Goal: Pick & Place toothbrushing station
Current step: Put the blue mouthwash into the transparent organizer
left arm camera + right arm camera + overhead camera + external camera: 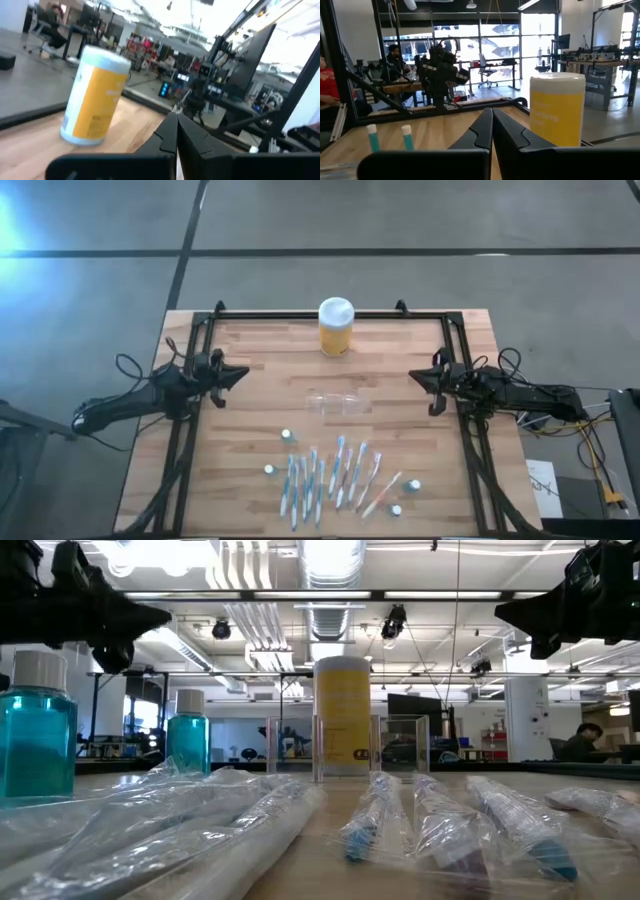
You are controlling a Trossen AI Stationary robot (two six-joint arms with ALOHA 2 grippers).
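Observation:
The toothbrushing station, a low see-through holder, rests on the wooden table near its middle. In the low view its clear walls show on either side of the yellow jar. My left gripper hovers shut at the table's left side, pointing toward the middle, well clear of the holder. My right gripper hovers shut at the right side, facing it. Both grippers hang high above the tabletop in the low view, the left and the right. Neither has anything between its fingers.
A yellow jar with a white lid stands at the far middle edge. Several wrapped toothbrushes lie along the near edge, with small blue bottles among them. Black frame rails run along both sides.

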